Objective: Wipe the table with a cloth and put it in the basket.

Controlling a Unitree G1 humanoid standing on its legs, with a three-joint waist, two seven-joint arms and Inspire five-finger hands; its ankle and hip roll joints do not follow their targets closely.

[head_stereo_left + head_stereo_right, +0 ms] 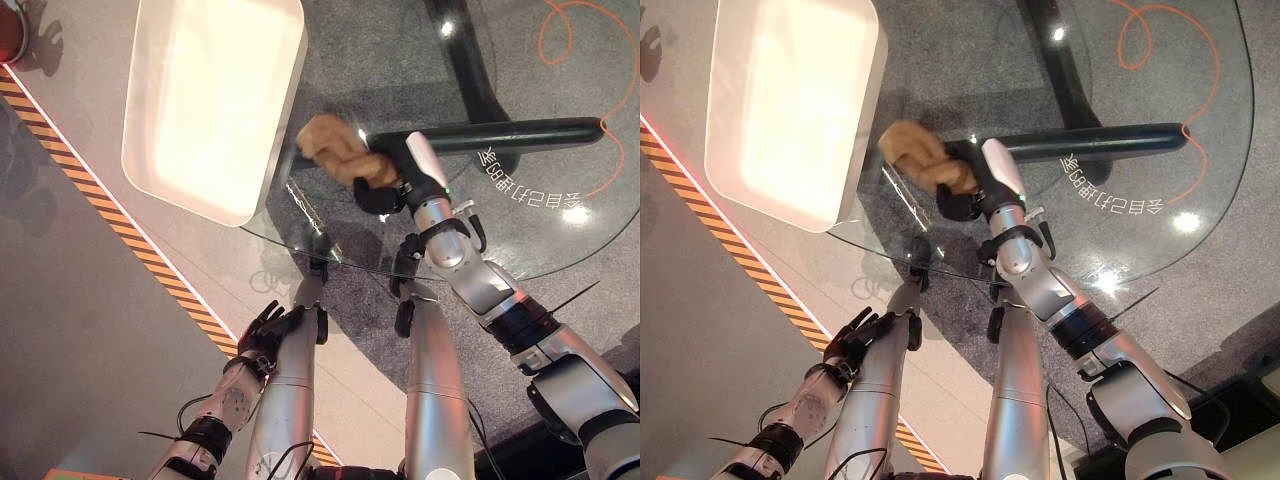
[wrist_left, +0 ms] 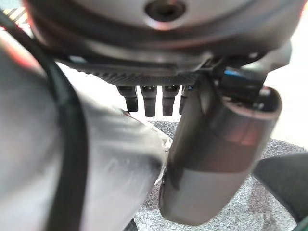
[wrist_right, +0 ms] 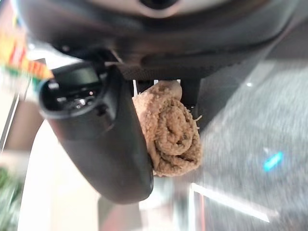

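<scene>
A crumpled brown cloth [image 1: 335,148] is held just above the round glass table [image 1: 545,235], close to the near right corner of the white basket [image 1: 290,100]. My right hand [image 1: 385,190] is shut on the cloth. In the right wrist view the cloth [image 3: 171,130] is rolled up between the thumb [image 3: 110,144] and the fingers. My left hand [image 1: 265,330] hangs low beside the table's near edge, off the glass, open and holding nothing. Its fingers [image 2: 150,100] show straight in the left wrist view.
The basket [image 1: 865,110] stands at the table's left edge. Through the glass I see the table's dark base bar [image 1: 520,135] and grey carpet. An orange line printed on the glass loops at the far right. A black-and-orange striped tape [image 1: 130,235] runs across the floor on the left.
</scene>
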